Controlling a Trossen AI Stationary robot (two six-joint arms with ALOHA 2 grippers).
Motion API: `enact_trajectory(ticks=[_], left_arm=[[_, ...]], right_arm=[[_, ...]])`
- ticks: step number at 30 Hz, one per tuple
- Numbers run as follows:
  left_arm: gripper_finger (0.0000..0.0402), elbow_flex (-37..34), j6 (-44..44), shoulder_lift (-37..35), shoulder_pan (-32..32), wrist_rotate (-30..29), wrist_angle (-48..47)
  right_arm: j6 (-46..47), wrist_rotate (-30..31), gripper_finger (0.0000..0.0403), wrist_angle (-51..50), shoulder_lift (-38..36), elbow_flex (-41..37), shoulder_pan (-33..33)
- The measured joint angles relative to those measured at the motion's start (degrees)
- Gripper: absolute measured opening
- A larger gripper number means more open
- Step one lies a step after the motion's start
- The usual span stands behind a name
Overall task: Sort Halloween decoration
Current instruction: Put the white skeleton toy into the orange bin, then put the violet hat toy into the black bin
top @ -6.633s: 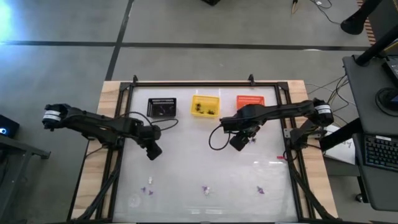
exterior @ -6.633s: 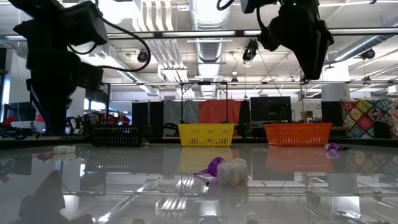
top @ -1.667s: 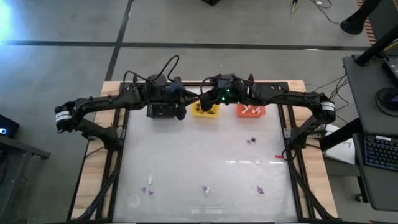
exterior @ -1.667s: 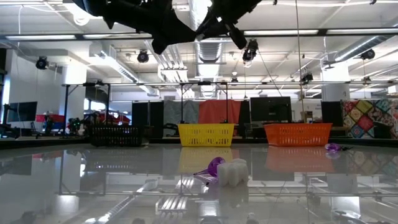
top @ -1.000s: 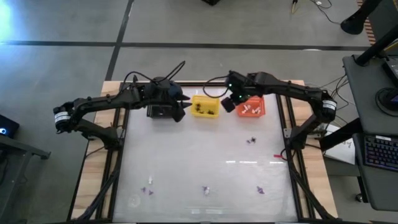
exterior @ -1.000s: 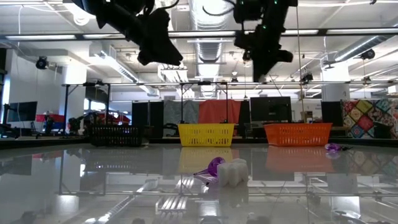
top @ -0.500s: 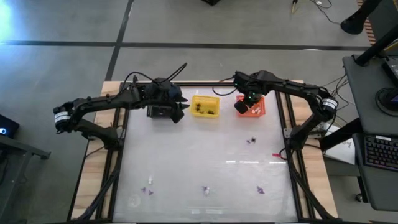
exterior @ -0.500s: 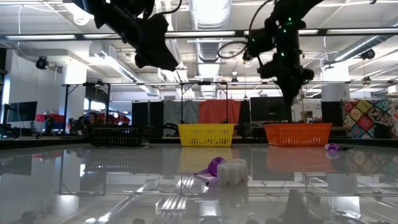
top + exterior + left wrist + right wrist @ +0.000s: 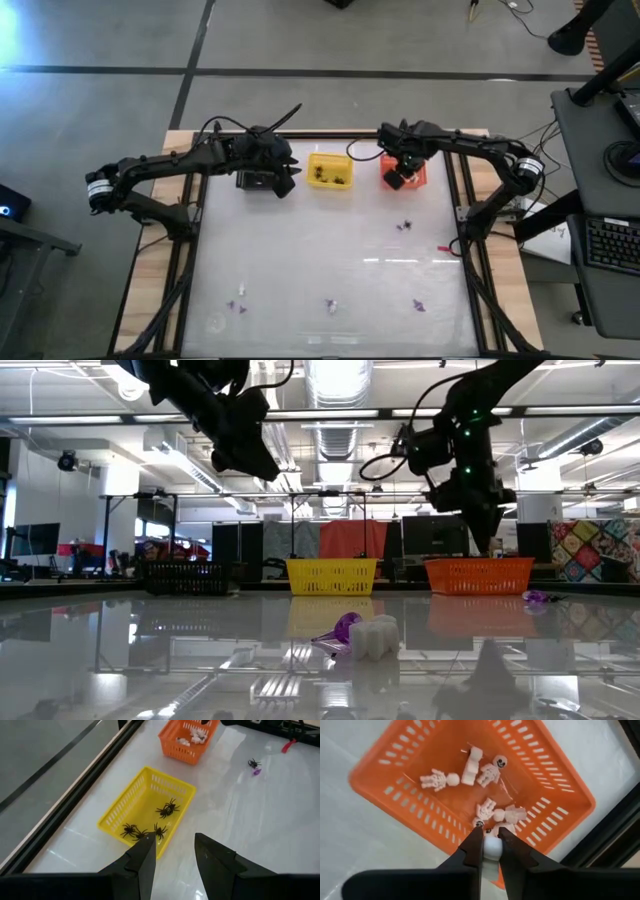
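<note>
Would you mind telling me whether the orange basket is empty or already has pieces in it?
Not empty: the right wrist view shows several white skeleton figures lying in the orange basket.

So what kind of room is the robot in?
Probably a big lab or workshop: bare ceiling pipes overhead, computer monitors behind the table, and a desk with a keyboard beside it.

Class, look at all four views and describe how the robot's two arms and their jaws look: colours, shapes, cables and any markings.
Both arms are black and slender, built of jointed segments. A pale grey cylinder caps each base end. Loose black cables loop above the left gripper and beside the right gripper. Small green lights glow on the right arm in the low view. The jaws are dark, flat, tapering fingers. No lettering is readable.
</note>
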Motion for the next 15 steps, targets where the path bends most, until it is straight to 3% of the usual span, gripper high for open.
enact_trajectory(ticks=[15], left_arm=[[0.0118, 0.0, -1.2, 0.0, -0.1, 1.2, -5.6]], right_arm=[[0.3, 3.0, 0.0148, 1.0, 0.0, -0.8, 0.0]])
